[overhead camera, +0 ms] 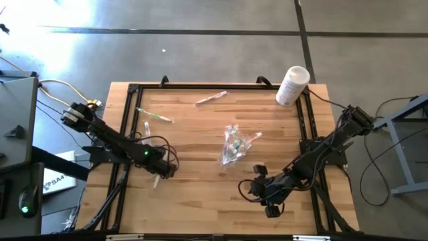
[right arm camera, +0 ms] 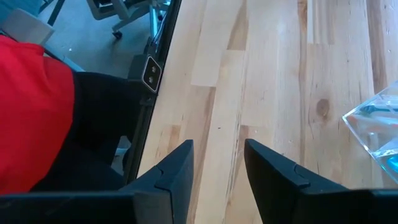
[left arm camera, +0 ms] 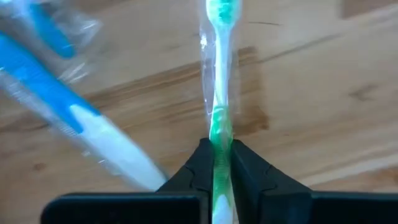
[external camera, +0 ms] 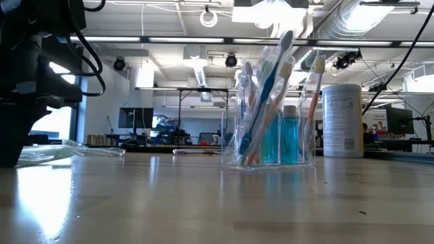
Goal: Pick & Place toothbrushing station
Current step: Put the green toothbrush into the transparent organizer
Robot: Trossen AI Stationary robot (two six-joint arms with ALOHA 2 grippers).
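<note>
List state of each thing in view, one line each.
left claw: shut on green toothbrush, still wrapped, at table level
blue toothbrush: wrapped, lying loose beside the left claw
right claw: open, empty, over bare table
clear holder: mid-table, holding toothbrushes and teal tubes
pink toothbrush: lying loose near the far edge
white canister: at far right corner, lid on

Smooth wooden table [overhead camera: 200, 134] – hard clear plastic holder [overhead camera: 235, 144]

Green-and-white toothbrush [left arm camera: 219, 93], blue-and-white toothbrush [left arm camera: 68, 118], teal tubes [external camera: 279, 139], white canister [overhead camera: 292, 85].
</note>
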